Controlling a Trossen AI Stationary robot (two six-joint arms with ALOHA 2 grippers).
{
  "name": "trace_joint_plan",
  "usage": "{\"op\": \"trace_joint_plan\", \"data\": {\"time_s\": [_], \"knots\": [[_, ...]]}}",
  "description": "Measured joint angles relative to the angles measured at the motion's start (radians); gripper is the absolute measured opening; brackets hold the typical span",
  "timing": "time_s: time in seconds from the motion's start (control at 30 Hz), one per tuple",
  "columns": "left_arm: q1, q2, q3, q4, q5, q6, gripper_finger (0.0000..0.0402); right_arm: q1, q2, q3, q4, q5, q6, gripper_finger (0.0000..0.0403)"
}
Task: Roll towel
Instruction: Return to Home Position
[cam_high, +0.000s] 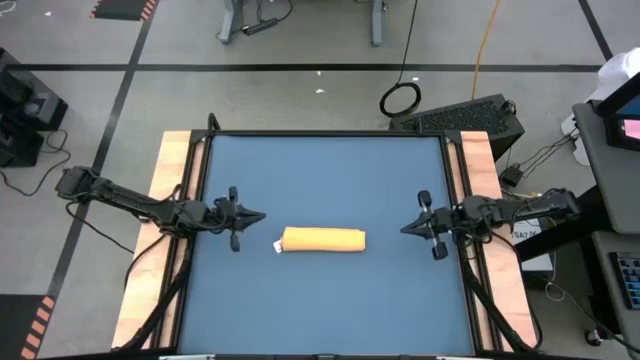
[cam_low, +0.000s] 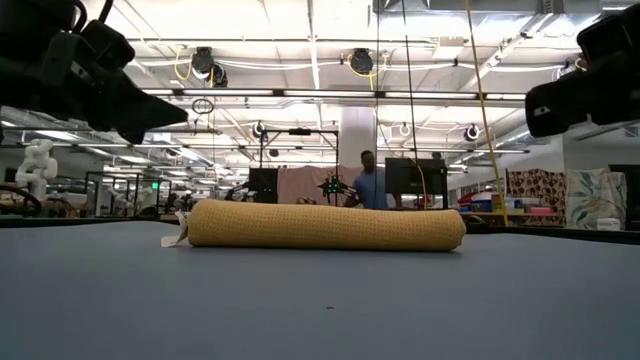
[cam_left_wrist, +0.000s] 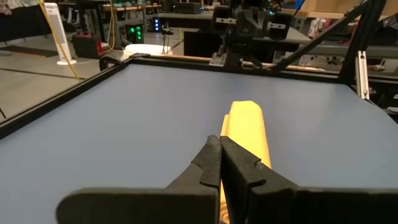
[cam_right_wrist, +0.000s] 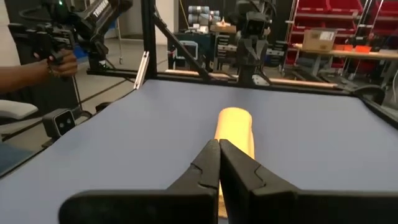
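Observation:
The orange-yellow towel (cam_high: 323, 240) lies rolled into a tight cylinder on the blue table (cam_high: 330, 170), near its middle, long axis running left to right. A small white tag (cam_high: 277, 245) sticks out at its left end. In the low view the towel roll (cam_low: 325, 226) rests on its underside. My left gripper (cam_high: 262, 214) is shut, raised off the table a short way left of the roll. My right gripper (cam_high: 403, 229) is shut, raised a short way right of it. Each wrist view looks along the roll: the towel (cam_left_wrist: 247, 127), the towel (cam_right_wrist: 235, 127).
Wooden strips (cam_high: 172, 190) run along the table's left and right sides. A person's hand (cam_right_wrist: 59, 62) holds a device beyond the table's edge. Another person (cam_low: 371, 183) stands far behind the table. Bare blue surface surrounds the roll.

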Motion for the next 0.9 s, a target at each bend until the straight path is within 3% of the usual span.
{"op": "trace_joint_plan", "data": {"time_s": [0.27,0.9], "knots": [[0.0,-0.093,0.0,-0.077,0.0,0.002,0.0005,0.0,-0.101,0.0,0.001,0.002,-0.058,0.0],[0.0,-0.43,0.0,-0.365,0.002,0.055,0.0005,0.0,-0.098,0.0,0.0,0.0,-0.026,0.0]]}}
